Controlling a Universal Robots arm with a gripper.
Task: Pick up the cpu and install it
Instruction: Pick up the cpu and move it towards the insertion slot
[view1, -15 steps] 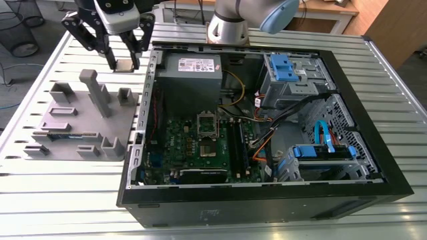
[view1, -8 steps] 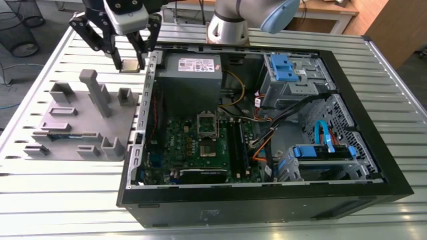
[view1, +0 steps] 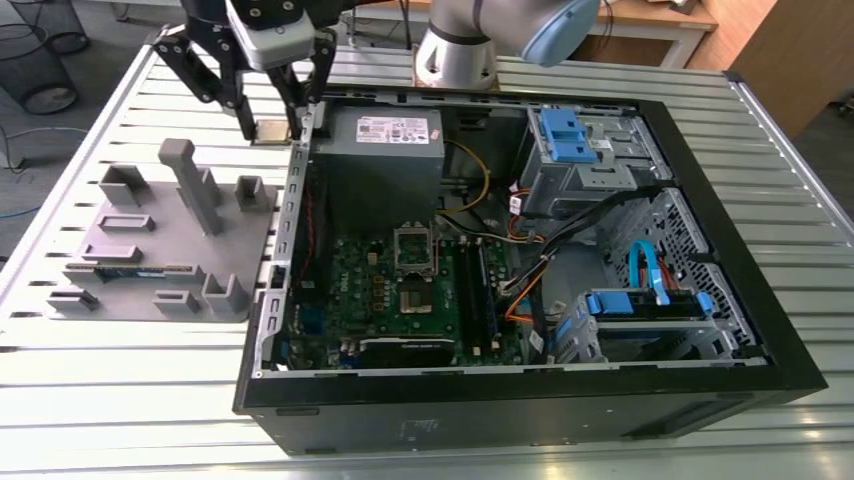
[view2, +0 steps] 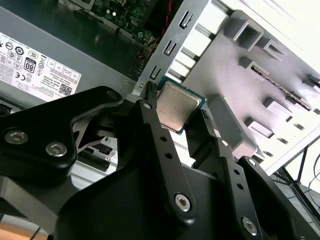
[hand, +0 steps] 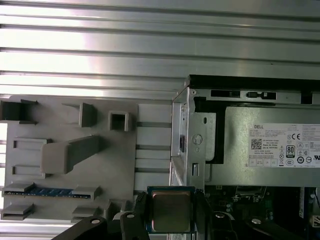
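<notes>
My gripper (view1: 272, 127) is clenched on the cpu (view1: 271, 131), holding it in the air over the open computer case's (view1: 534, 400) far corner on the exterior view's left, near the grey tray (view1: 154, 235).

cpu (hand: 170, 212) gripped btwn jaws, grey tray (hand: 120, 172), PC case (hand: 192, 159)

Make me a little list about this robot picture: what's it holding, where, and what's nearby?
holding: hand shut on the cpu
cpu place: in the air, over the edge of the computer case
case: open, motherboard inside
beside case: grey tray with memory stick
work so far: cpu picked up, not installed
</notes>
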